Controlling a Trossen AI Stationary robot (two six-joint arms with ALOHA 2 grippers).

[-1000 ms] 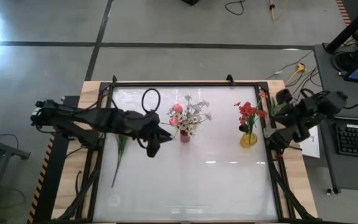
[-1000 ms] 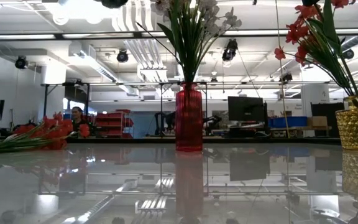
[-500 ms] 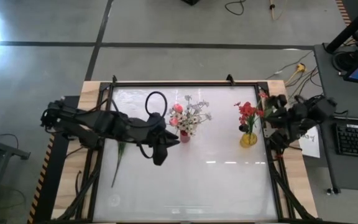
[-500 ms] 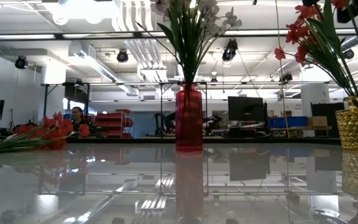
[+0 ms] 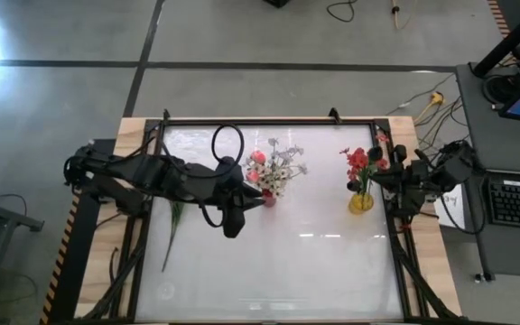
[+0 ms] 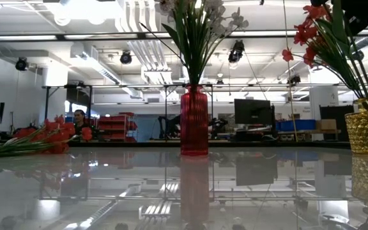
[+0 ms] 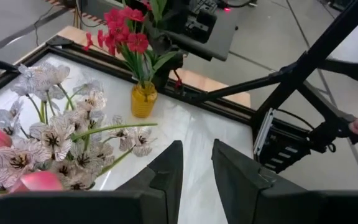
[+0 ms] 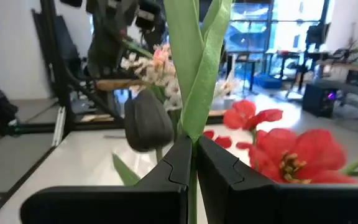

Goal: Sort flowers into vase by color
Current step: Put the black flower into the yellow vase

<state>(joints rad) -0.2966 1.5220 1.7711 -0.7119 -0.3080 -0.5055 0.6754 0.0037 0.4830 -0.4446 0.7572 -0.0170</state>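
Observation:
A red vase with pink rosebuds and white blossoms stands mid-table and shows in the low view. A yellow vase with red flowers stands at the right. One red flower lies flat on the table at the left, its blooms in the low view. My left gripper is open and empty just left of the red vase. My right gripper is beside the red flowers in the yellow vase, shut on a green stem. My right gripper pinches a green stem with its leaf between its two fingers. It comes about level from the table's right side, across the stem. The stem rises upright above the fingers beside red blooms. Its lower end is hidden.
Black frame rails run along the table's edges. A cable loop rises above the left arm. The near half of the white table is free room. A keyboard lies off the table to the right. A person sits far behind.
My right gripper has moved down and slightly toward the table's left, beside the red flowers in the yellow vase. My left gripper has shifted a little toward the right and up, beside the red vase. The flowers and vases have stayed in place.

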